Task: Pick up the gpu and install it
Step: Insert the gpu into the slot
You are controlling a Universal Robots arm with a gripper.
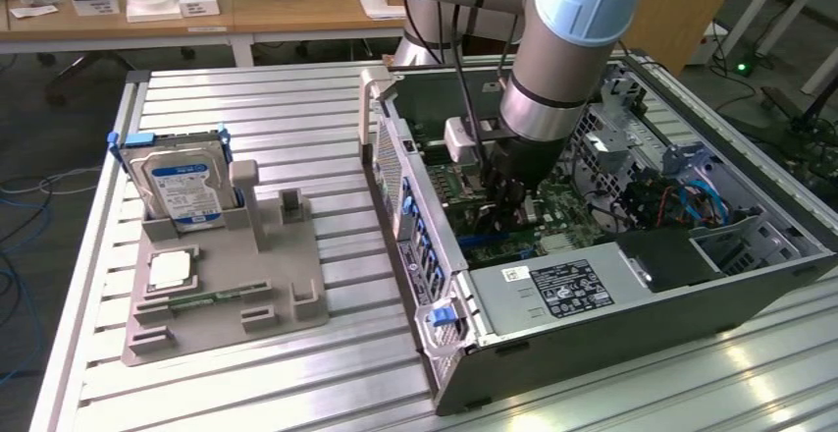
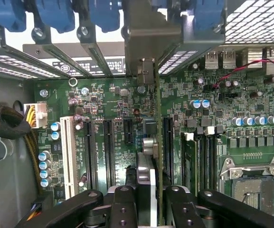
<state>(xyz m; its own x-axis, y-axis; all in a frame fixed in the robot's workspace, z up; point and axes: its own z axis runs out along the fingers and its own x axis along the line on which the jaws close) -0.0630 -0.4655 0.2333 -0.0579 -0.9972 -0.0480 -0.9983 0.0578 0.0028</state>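
Gripper: seen from the wrist, the gripper (image 2: pixel 148 197) has its two black fingers (image 2: pixel 122 204) pressed against either side of the gpu (image 2: pixel 148 175), clamped on it edge-up.
Gpu: thin card held vertically, seen edge-on; its metal bracket end (image 2: pixel 146 71) reaches the rear slot openings of the case. Its lower edge hangs over the motherboard (image 2: pixel 212 123), roughly in line with one of the long black expansion slots (image 2: pixel 167 137). Cannot tell whether the edge connector has entered the slot.
Neighbouring slots: more black slots (image 2: pixel 108 142) and a white one (image 2: pixel 69 152) lie beside; memory sticks (image 2: pixel 190 161) and the empty processor socket (image 2: pixel 253 183) stand on the other side.
Arm: in the exterior view the arm (image 1: pixel 563 49) reaches straight down into the open computer case (image 1: pixel 654 295), the gripper (image 1: pixel 504 191) low near the board.
Step in hand: judged as the install stage; pick-up is done, card is inside the chassis and being lined up with its slot.
Next move calls for: keeping the card square to the slot, bracket tucked into the rear opening, then a straight, even press down; any tilt risks missing the slot.
Farther off: on the slatted table (image 1: pixel 262 108), at the exterior view's left, a grey holder tray (image 1: pixel 223 295) carries the silver hard drive (image 1: pixel 181 182) upright and a small square chip (image 1: pixel 171 270) lying flat.
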